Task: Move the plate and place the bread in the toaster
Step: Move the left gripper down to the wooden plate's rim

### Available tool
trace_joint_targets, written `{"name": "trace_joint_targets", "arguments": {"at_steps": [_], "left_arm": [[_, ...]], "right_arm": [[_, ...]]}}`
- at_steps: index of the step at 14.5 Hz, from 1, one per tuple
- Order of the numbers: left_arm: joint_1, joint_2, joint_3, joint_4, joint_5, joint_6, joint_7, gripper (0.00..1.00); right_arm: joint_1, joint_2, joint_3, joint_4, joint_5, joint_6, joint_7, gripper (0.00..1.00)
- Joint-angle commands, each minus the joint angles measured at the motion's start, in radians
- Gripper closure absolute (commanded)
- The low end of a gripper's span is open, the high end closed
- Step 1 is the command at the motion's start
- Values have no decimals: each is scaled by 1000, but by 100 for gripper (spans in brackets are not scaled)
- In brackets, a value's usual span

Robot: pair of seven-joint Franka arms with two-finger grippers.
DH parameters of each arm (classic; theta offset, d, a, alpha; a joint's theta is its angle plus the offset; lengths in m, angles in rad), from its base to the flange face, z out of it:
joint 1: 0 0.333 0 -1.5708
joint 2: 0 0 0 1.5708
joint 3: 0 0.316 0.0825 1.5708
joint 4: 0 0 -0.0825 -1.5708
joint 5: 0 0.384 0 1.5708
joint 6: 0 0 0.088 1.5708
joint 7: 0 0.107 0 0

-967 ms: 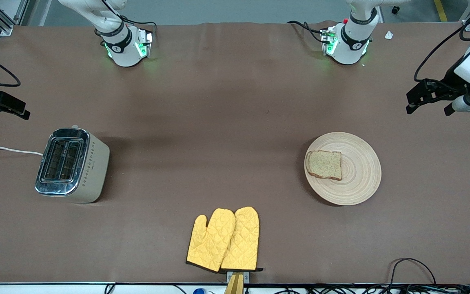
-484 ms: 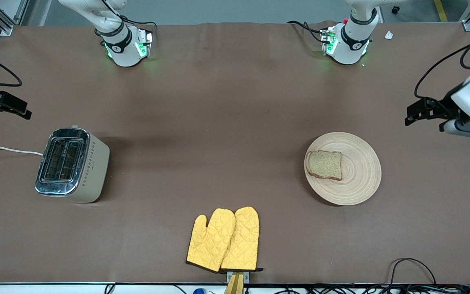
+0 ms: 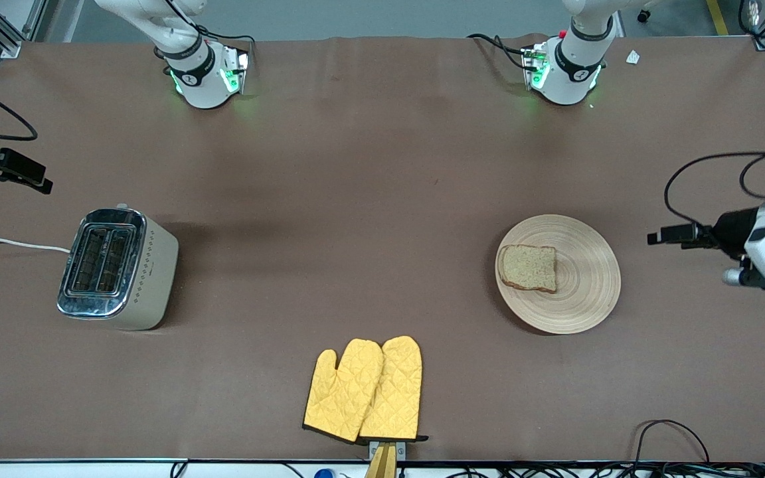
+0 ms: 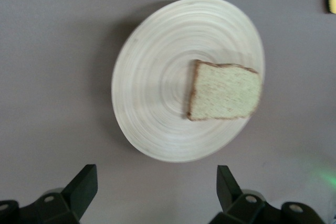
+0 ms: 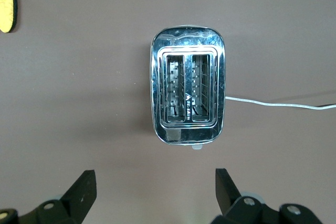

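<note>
Fingers of the left gripper (image 4: 153,192) are standing wide apart and holding nothing, as the left wrist view shows them spread over bare table with the plate (image 4: 157,93) just past their tips. In the front view this left gripper (image 3: 663,235) is hanging over the table at the left arm's end, beside the plate (image 3: 585,292) but not touching it. The bread (image 3: 528,267) is lying flat on the plate, off centre, on the part of the plate toward the right arm's end; in the left wrist view the bread (image 4: 224,91) is reaching almost to the rim.

The right gripper (image 5: 152,192) is also gaping open and empty, its two fingers framing bare table short of the toaster (image 5: 188,92). In the front view the right gripper (image 3: 27,178) is hovering over the table at the right arm's end, with the toaster (image 3: 117,267) nearer to the front camera than the spot beneath it. The toaster is standing upright with both slots empty, and its white cord (image 3: 10,243) is trailing off the table's edge.

A pair of yellow oven mitts (image 3: 364,392) is lying overlapped near the front edge of the brown table (image 3: 356,199), well apart from both toaster and plate.
</note>
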Motion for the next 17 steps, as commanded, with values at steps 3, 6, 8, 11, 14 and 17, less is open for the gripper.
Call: {"name": "trace_joint_targets", "arguments": {"at_steps": [3, 6, 8, 11, 14, 17], "left_arm": [[89, 216, -6, 86, -146, -16, 44, 0], [97, 301, -4, 97, -212, 11, 116, 0], [92, 340, -6, 97, -215, 45, 168, 0], [92, 365, -7, 99, -216, 74, 202, 0], [81, 380, -13, 99, -252, 90, 225, 5], [78, 399, -13, 97, -273, 122, 303, 31]], "right_arm": [[5, -10, 0, -10, -9, -16, -3, 0], [10, -10, 1, -10, -9, -19, 5, 0], [8, -10, 0, -12, -9, -19, 5, 0], [5, -10, -2, -13, -9, -31, 3, 0], [8, -10, -2, -12, -7, -31, 6, 0], [8, -10, 0, -12, -7, -34, 6, 0]]}}
